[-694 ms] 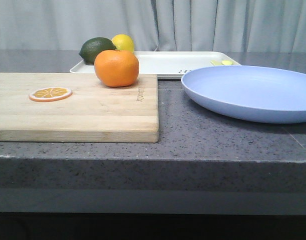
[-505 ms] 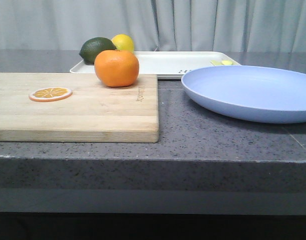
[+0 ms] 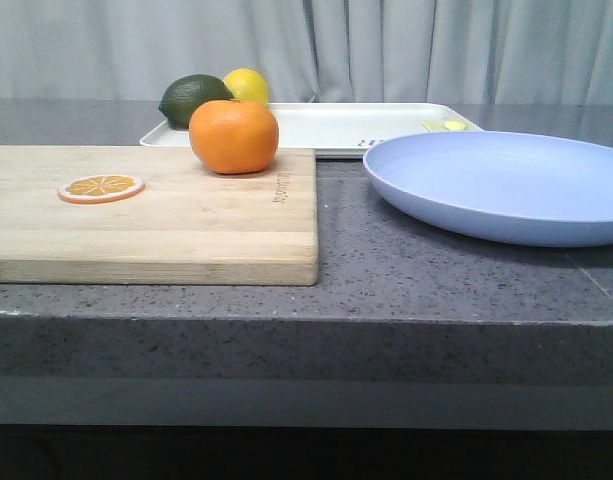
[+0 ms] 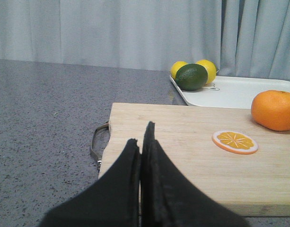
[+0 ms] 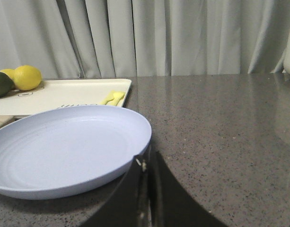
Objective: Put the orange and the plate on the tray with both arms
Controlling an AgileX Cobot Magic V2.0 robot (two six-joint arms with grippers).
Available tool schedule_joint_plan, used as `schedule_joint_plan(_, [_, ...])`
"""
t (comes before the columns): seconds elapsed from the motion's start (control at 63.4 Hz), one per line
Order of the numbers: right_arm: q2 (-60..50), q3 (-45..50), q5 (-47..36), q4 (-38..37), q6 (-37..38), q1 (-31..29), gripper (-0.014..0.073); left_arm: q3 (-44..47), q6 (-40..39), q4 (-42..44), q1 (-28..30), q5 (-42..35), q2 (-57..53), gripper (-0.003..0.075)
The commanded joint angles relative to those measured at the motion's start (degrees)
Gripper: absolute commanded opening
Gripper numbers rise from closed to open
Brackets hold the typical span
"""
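The orange [image 3: 234,136] rests at the far right corner of a wooden cutting board [image 3: 186,220]; it also shows in the left wrist view [image 4: 274,109]. The lavender-blue plate [image 3: 506,185] lies on the counter to the right [image 5: 64,146]. Behind both sits the off-white tray [image 3: 336,125]. My left gripper [image 4: 141,137] is shut and empty, hovering over the board's near left end, well short of the orange. My right gripper [image 5: 145,158] is shut and empty, its tips at the plate's near rim. Neither gripper shows in the front view.
A dark green fruit [image 3: 193,98] and a lemon [image 3: 246,85] sit at the tray's left end. An orange slice [image 3: 101,187] lies on the board. A small yellow item [image 5: 112,97] is on the tray. A metal handle [image 4: 97,142] sticks out from the board's end. Curtains hang behind.
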Motion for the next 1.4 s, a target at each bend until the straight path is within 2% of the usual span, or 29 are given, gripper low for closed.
schedule_joint_plan(0.0, [-1.03, -1.39, -6.98, 0.07, -0.41, -0.48, -0.0065, 1.54, -0.44, -0.43, -0.04, -6.84, -1.03, -0.002])
schedule_joint_plan(0.126, [-1.03, -3.38, -8.43, 0.07, -0.41, -0.48, -0.0065, 0.58, -0.44, -0.43, -0.04, -13.19, -1.03, -0.002])
schedule_joint_plan(0.221, [-1.03, -7.66, -5.71, 0.07, -0.41, -0.48, -0.0065, -3.92, -0.44, -0.43, -0.04, -12.61, -0.93, -0.002])
schedule_joint_plan(0.442, [1.68, -22.29, 7.58, -1.74, -0.41, -0.48, -0.0065, -20.46, -0.44, -0.43, -0.04, 0.05, 3.04, -0.002])
schedule_joint_plan(0.725, [15.9, -38.39, 24.37, -2.88, -0.41, -0.48, -0.0065, -38.56, -0.44, -0.43, -0.04, 19.87, 18.6, -0.002])
schedule_joint_plan(0.804, [19.76, -40.6, 27.95, -2.88, -0.41, -0.48, -0.0065, -39.62, -0.44, -0.43, -0.04, 21.35, 21.82, -0.002])
schedule_joint_plan(0.978, [24.96, -40.73, 30.05, -2.88, -0.41, -0.48, -0.0065, -39.62, -0.44, -0.43, -0.04, 22.17, 26.3, -0.002])
schedule_joint_plan(1.388, [30.21, -40.73, 36.82, -2.97, -0.9, -0.48, -0.0059, -39.62, -0.44, -0.43, -0.04, 22.35, 31.14, -0.0019])
